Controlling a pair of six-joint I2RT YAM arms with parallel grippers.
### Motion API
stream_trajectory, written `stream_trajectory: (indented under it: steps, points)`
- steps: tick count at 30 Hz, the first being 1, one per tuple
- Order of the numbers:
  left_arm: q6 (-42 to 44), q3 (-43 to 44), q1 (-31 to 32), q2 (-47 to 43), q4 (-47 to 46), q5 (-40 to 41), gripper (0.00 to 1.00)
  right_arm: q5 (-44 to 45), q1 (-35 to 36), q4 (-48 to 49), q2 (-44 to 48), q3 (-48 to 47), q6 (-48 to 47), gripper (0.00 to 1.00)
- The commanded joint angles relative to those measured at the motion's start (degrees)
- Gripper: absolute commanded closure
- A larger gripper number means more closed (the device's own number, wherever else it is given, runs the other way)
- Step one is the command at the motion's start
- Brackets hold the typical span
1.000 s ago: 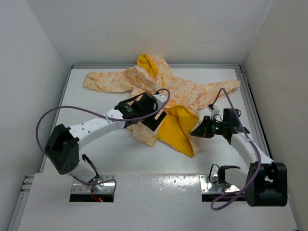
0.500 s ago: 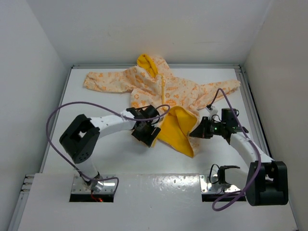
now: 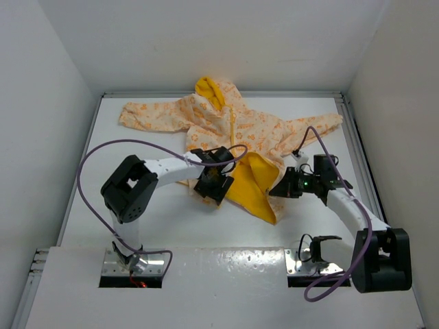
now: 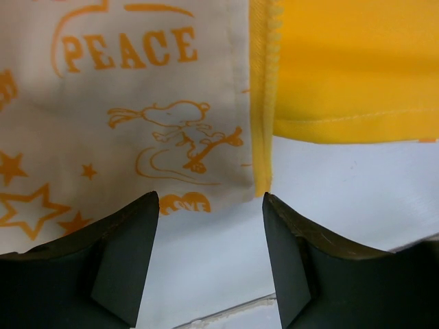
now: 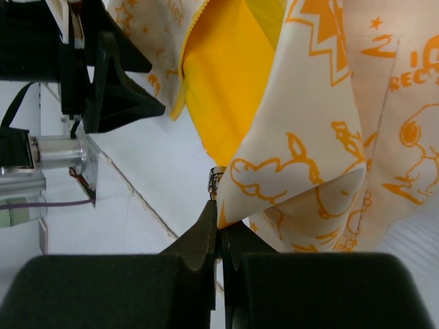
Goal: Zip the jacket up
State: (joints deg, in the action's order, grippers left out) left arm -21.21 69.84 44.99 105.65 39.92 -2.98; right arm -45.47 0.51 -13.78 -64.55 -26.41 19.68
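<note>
Right wrist: right gripper (image 5: 218, 214) pinches the jacket (image 5: 322, 137), seemingly its edge

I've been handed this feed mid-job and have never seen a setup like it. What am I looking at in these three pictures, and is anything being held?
Two white robot arms are bolted at the near edge of a white table. The wide picture looks down from above and behind them. The other two come from cameras on the wrists, so the dark shapes at the bottom are each arm's own fingers. A small cream and orange jacket lies spread on the table, its lower front open and showing yellow lining. The left gripper is open above the bottom end of the yellow zipper edge, holding nothing. The right gripper is shut on the jacket's other front corner.
</note>
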Motion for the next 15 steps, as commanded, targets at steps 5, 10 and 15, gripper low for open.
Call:
stream_trajectory:
  steps: [5,10,15]
  points:
    - [-1.11,1.79,-0.52,0.87,0.60,4.91,0.31,-0.67,1.25,1.74,-0.05,-2.24,-0.61,1.00]
    - [-1.11,0.65,-1.04,3.07,0.07,5.53,0.31,-0.41,1.33,1.30,0.31,-2.15,-1.31,1.00]
    - [-1.64,0.64,-1.05,5.44,-0.55,4.21,0.31,-0.23,1.33,0.77,0.31,-1.80,-1.84,1.00]
